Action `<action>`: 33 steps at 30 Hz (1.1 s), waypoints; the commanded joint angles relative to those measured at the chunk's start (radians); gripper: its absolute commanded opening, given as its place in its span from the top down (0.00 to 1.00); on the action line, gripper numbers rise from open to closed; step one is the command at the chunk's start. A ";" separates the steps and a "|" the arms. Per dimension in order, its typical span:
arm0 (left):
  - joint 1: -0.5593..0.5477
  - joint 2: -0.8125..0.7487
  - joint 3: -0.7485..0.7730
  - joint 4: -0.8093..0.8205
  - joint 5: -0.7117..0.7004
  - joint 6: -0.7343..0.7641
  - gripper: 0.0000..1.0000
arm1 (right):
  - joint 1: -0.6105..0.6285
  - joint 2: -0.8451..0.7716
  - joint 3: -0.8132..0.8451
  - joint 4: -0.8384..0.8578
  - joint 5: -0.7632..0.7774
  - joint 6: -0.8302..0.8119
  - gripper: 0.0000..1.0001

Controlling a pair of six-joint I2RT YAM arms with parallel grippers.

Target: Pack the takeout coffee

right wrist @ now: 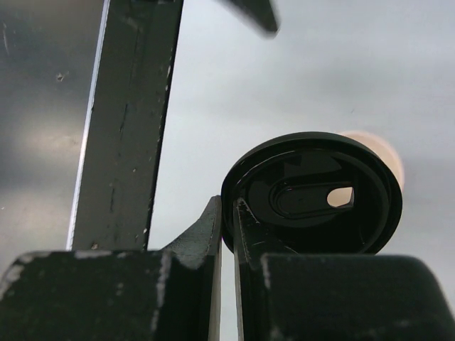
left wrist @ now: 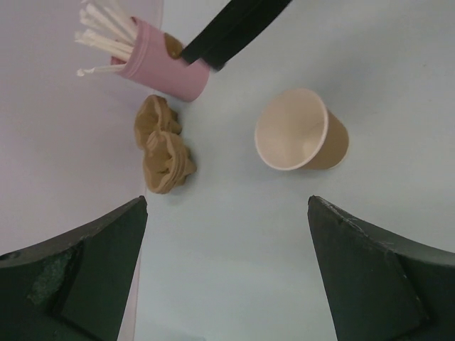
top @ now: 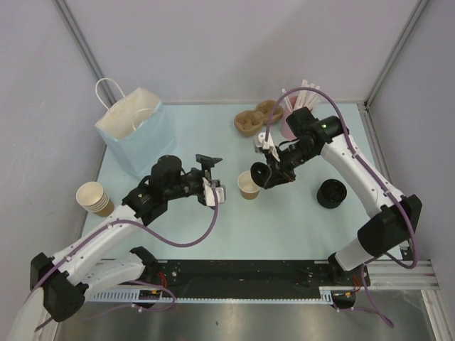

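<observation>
paper cup (left wrist: 302, 131): we see plain tan-brown outside and cream inside.
lid (right wrist: 313, 192): we read it as glossy black all over.
paper bag (top: 135, 131): pale blue, with white handles.
straw cup (left wrist: 167, 64): pink; the straws (left wrist: 106, 32) in it look white to us.
cup stack (top: 94, 198): tan walls, and cream inside the top cup.
pulp carrier (top: 249, 122): plain brown, no print that we can make out.
lid stack (top: 331, 192): black.
table (top: 284, 227): we see an even pale blue-green.
arms (top: 355, 169): white shells, black joints, purple cables.
</observation>
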 commanded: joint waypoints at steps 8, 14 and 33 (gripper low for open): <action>-0.147 0.113 0.130 -0.031 -0.015 0.065 0.01 | 0.087 0.170 0.180 -0.189 -0.130 0.004 1.00; -0.154 0.124 0.144 -0.032 -0.015 0.054 0.02 | 0.104 0.183 0.183 -0.191 -0.119 0.008 1.00; -0.271 0.203 0.184 -0.077 -0.098 0.063 0.25 | 0.110 0.205 0.191 -0.189 -0.116 0.008 1.00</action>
